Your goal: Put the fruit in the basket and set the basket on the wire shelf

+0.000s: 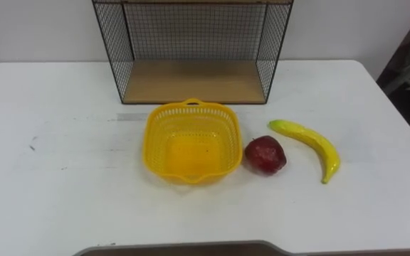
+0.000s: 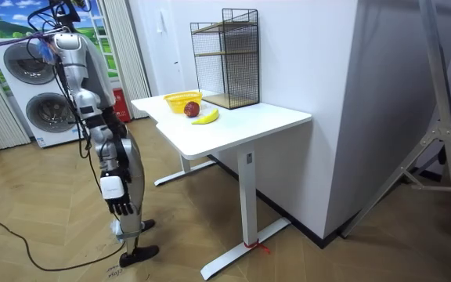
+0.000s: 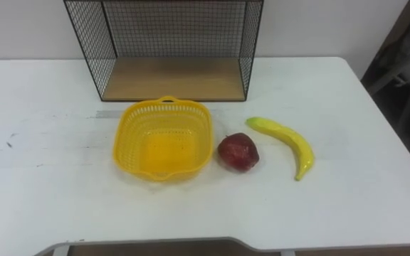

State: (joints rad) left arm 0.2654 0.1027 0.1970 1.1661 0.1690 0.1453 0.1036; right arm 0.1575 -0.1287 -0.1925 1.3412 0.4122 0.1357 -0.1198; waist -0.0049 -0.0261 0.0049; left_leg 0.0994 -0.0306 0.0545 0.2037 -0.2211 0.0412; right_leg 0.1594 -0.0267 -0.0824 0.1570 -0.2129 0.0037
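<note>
Standing upright, yellow perforated basket [image 1: 156, 142], dark-red fruit [image 1: 265, 155], curved banana [image 1: 310, 141]

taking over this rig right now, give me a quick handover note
Right hand: open, hanging at the robot's side, holding nothing. The robot stands by the table.
Basket: empty, on the table in front of the wire shelf.
Red fruit: on the table, close against the basket's right side.
Banana: on the table, further right.
Done: nothing yet.
Left: put both fruits into the basket, then set the basket on the shelf.
</note>
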